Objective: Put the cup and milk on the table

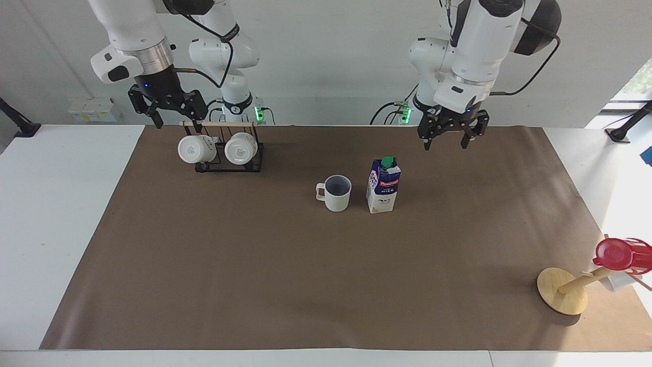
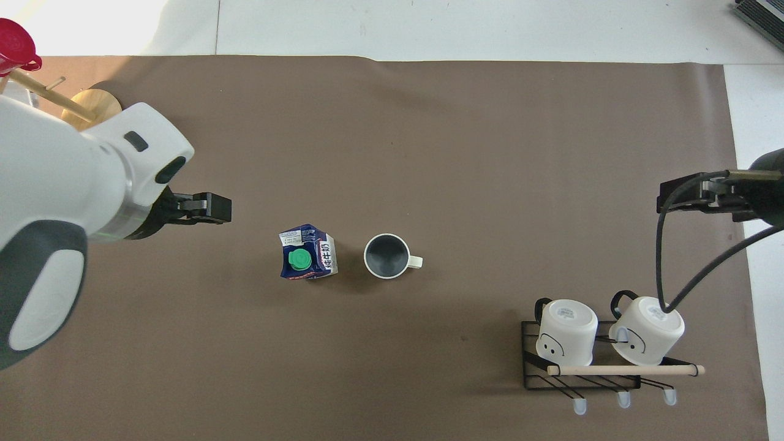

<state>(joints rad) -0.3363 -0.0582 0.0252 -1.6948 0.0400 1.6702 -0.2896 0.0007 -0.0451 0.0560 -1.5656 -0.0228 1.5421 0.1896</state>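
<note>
From where I sit the job looks done: the cup (image 1: 336, 192) stands upright at centre frame on the brown mat of the table (image 1: 254, 285), and the milk (image 1: 383, 185) stands upright just beside it, apart from it; nothing is left that I can see; the left gripper (image 1: 451, 137) hangs empty with fingers spread at upper right of the facing view, clear of the milk; the right gripper (image 1: 168, 108) waits open at upper left above the mug rack (image 1: 229, 153); overhead, the right gripper is cut off at the frame edge, and the left arm hides part of the wooden stand (image 2: 92, 104).
</note>
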